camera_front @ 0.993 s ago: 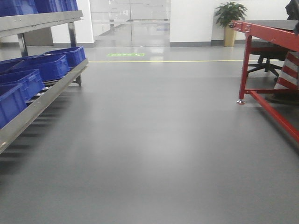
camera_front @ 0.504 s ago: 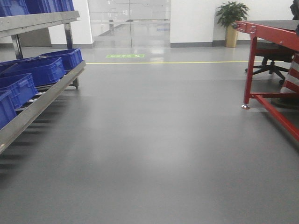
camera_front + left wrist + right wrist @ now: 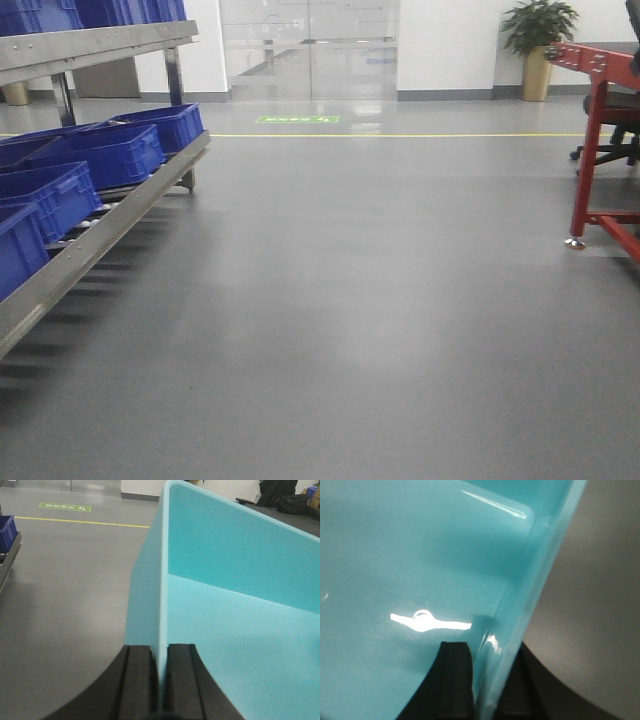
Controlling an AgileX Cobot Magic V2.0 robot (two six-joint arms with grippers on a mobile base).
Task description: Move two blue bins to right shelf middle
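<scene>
I hold one light blue bin (image 3: 225, 580) between both grippers. In the left wrist view my left gripper (image 3: 160, 652) is shut on the bin's thin left wall, one pad on each side. My right gripper (image 3: 487, 655) is shut on the opposite wall, and the glossy inside of the bin (image 3: 410, 555) fills that view. The bin looks empty. It does not show in the front view. The right shelf is out of view.
A metal rack (image 3: 120, 215) along the left carries several dark blue bins (image 3: 100, 155) on its low and upper levels. A red-framed table (image 3: 590, 150) stands at the right edge. Grey floor, a yellow line (image 3: 400, 135), glass doors (image 3: 310, 45) and a potted plant (image 3: 540, 40) lie ahead.
The front view has swung left: the rack, doors, plant and red table have all slid to the right in the picture, and less of the red table shows.
</scene>
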